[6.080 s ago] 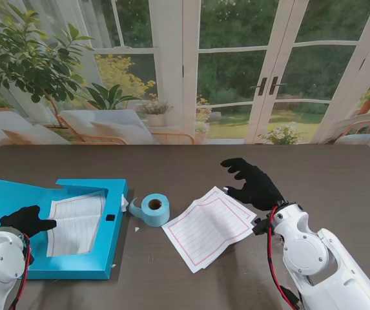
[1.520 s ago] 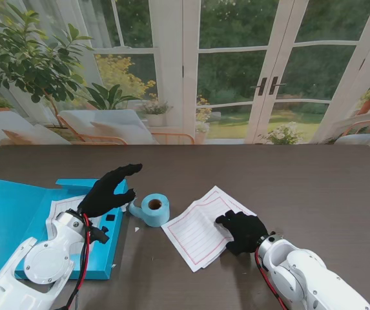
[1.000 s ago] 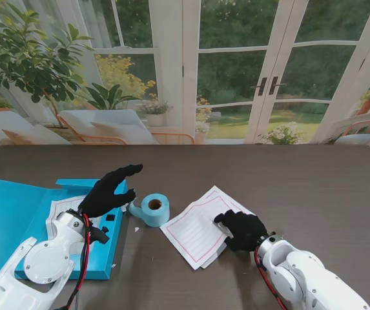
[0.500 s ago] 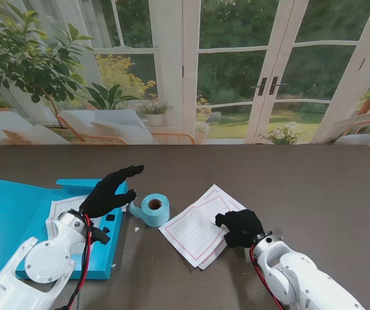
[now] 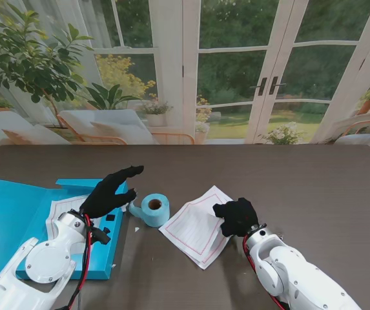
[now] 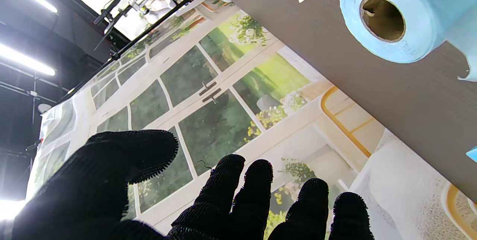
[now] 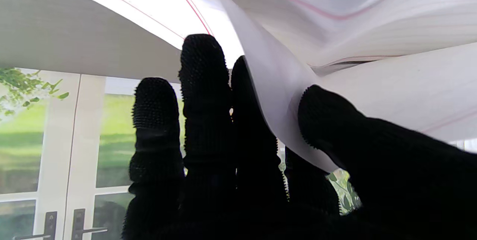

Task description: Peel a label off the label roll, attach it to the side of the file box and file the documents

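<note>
White ruled documents (image 5: 194, 227) lie in the middle of the dark table, their right edge curled up. My right hand (image 5: 235, 216) is shut on that edge; the right wrist view shows a sheet (image 7: 283, 94) pinched between thumb and fingers. The light blue label roll (image 5: 153, 208) stands just left of the papers, its core facing me (image 6: 387, 24). My left hand (image 5: 109, 190) hovers open, fingers spread, over the right edge of the open blue file box (image 5: 17, 219), which holds a ruled sheet (image 5: 59, 213).
A small white scrap (image 5: 137, 229) lies beside the roll on the table. The box's lid flap lies flat out to the far left. The table's far edge (image 5: 185, 146) borders a backdrop of glass doors and plants.
My right hand has come down onto the papers, curling their right edge up into its grip. The left hand has risen and moved right, to over the box's right edge.
</note>
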Controlling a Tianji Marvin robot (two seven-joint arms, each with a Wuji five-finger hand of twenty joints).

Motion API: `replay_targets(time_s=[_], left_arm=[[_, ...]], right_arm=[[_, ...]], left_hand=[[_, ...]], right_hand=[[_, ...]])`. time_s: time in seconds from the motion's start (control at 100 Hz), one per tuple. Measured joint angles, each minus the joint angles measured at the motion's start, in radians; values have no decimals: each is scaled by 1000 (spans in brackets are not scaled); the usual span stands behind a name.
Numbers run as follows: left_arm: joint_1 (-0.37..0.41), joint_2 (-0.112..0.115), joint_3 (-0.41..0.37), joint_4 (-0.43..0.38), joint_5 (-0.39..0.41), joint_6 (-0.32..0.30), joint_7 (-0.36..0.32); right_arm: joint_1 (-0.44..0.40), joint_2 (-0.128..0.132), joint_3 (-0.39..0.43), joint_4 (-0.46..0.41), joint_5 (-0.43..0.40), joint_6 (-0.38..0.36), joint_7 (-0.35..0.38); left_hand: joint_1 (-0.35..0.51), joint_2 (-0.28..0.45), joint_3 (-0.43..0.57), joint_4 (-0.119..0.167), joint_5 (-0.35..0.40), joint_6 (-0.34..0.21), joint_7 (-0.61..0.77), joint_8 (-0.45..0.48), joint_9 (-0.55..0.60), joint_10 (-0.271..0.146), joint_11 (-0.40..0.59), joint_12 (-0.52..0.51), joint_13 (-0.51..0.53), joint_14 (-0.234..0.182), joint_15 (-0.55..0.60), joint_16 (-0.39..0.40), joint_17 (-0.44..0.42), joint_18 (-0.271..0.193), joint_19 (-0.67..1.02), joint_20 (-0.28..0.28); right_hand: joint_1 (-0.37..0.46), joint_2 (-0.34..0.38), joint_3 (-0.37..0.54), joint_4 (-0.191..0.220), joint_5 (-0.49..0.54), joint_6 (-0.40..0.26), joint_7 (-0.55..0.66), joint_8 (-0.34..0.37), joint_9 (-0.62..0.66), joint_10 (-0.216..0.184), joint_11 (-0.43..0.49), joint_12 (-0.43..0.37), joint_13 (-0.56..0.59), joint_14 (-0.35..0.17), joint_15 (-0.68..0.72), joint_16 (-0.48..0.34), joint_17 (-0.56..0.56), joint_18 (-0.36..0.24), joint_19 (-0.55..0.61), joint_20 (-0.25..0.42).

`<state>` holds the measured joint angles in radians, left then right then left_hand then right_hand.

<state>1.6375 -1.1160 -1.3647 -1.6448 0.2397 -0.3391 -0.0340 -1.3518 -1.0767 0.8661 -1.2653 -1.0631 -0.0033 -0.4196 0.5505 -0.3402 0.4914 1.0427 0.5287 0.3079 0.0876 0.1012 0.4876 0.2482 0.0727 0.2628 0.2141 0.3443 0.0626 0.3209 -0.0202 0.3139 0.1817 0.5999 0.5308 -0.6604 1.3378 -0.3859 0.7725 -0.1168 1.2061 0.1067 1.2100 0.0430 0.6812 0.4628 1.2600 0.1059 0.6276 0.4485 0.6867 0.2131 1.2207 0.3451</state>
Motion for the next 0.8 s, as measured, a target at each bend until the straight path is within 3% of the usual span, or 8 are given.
replay_targets(time_s=[0.31, 0.8], left_arm=[[0, 0, 1, 0, -8, 2, 1], [0, 0, 4, 0, -19, 14, -5]], right_arm=[[7, -17, 32, -5, 36, -1, -24], [18, -42, 83, -56, 123, -1, -11]], left_hand=[[0, 0, 0, 0, 0, 1, -2, 0, 0, 5, 0, 0, 0, 0, 0, 0, -1, 0, 0, 0], [0, 0, 0, 0, 0, 2, -3, 0, 0, 13, 0, 0, 0, 0, 0, 0, -3, 0, 0, 0]], right_hand=[[0, -32, 32, -12, 11, 3, 40, 16, 59, 0, 61, 84, 22, -13, 246, 106, 2, -12, 23, -6], [-1, -46, 32, -22, 35, 3, 41, 18, 95, -1, 73, 111, 25, -14, 359, 143, 37, -13, 23, -5]])
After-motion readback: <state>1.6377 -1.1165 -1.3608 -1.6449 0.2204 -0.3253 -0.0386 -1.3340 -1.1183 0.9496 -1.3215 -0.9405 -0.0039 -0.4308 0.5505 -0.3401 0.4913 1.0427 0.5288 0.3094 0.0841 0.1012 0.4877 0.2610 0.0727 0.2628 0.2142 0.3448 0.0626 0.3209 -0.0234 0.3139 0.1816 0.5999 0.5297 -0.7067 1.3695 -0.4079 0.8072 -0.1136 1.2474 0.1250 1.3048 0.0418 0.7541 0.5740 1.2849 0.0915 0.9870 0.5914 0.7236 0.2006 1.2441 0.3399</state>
